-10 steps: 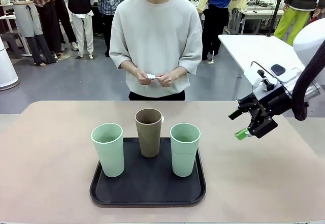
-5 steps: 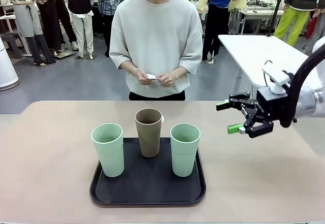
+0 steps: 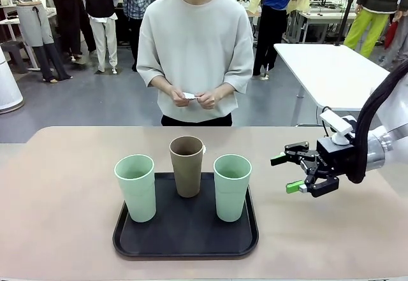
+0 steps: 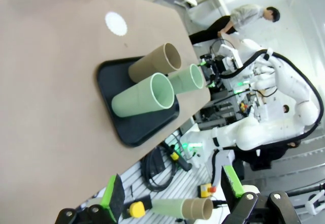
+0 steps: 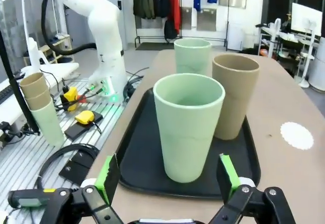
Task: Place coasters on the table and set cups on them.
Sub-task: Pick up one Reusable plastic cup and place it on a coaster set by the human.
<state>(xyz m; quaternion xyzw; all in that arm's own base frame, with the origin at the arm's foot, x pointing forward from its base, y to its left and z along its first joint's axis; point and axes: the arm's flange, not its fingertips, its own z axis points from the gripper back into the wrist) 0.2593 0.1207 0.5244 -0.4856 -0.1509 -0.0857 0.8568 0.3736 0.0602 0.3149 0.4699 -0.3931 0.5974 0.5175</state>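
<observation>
Since a second ago our right claw [image 3: 285, 173] has swung down from its raised, tilted pose and come in toward the black tray [image 3: 185, 246]. It now hangs level just off the tray's right side, jaws spread wide and holding nothing. We read that pose as a line-up: in the right wrist view the nearest pale green cup [image 5: 189, 127] sits squarely between the green pads, so a sideways grasp on its wall looks like the plan.

All three cups stand upright on the tray, that green one at the tray's right, the brown cup [image 3: 187, 166] at its back middle, and the other green cup [image 3: 136, 187] at its left. They stand apart from one another, which leaves room for fingers to slip round one.

One white coaster [image 5: 297, 135] lies flat on the desk [image 3: 64, 217] just beyond the tray's far edge, bare and ready for a cup. The person across the desk holds something small and white in both hands [image 3: 207, 99]. We judge it to be the remaining coasters, though it is too small to tell.

Our left claw [image 4: 172, 191] hangs well away from the tray, spread open and empty, out of the way.
</observation>
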